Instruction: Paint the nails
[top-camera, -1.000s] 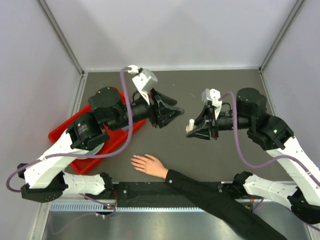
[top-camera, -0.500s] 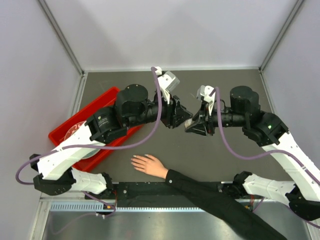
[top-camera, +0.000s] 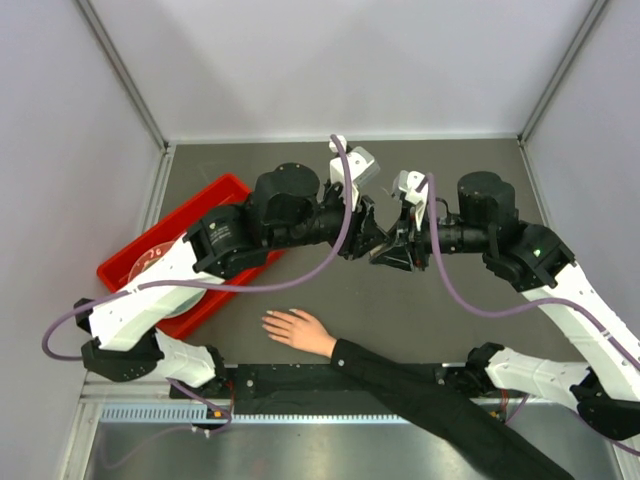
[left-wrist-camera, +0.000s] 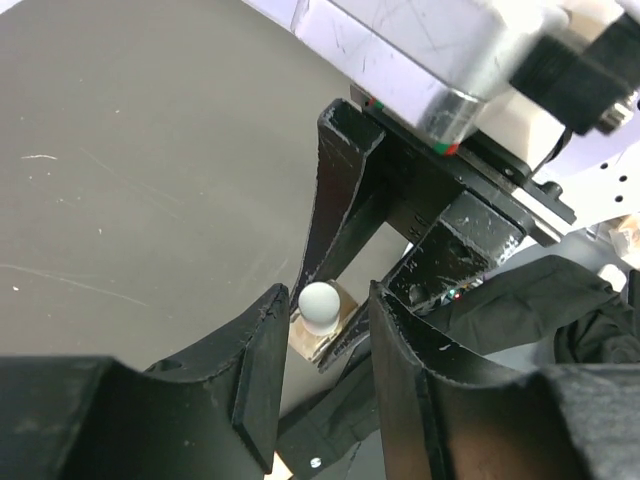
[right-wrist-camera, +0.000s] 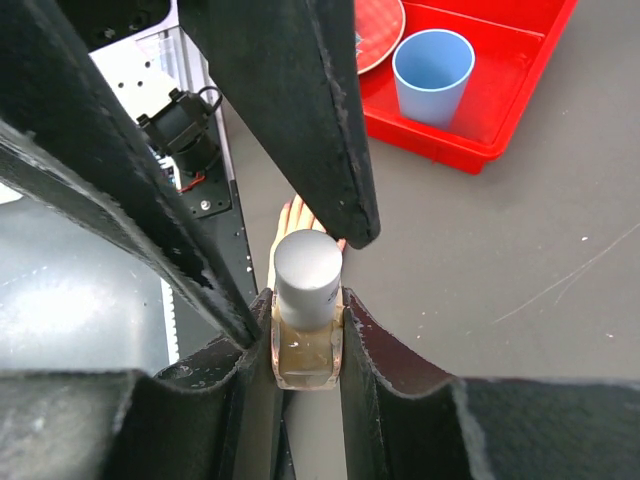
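Observation:
My right gripper (right-wrist-camera: 306, 298) is shut on the glass body of a small tan polish bottle (right-wrist-camera: 305, 350), held above the table with its white cap (right-wrist-camera: 308, 268) pointing at the left arm. My left gripper (left-wrist-camera: 328, 295) is open, its fingers on either side of the cap (left-wrist-camera: 320, 303) with a gap on each side. In the top view the two grippers meet nose to nose, left (top-camera: 376, 241) and right (top-camera: 388, 254). Below them the flesh-toned hand (top-camera: 300, 331) lies flat with its fingers spread; its nails (top-camera: 267, 320) are pale.
A red tray (top-camera: 200, 196) stands at the left, holding a blue cup (right-wrist-camera: 432, 75) and a red plate (right-wrist-camera: 380, 20). The hand's black sleeve (top-camera: 420, 385) runs to the near edge over a black rail (top-camera: 270, 378). Grey walls enclose the table.
My left arm has swung right to the bottle, and its jaws have narrowed around the cap. The right gripper has shifted slightly left, still holding the bottle.

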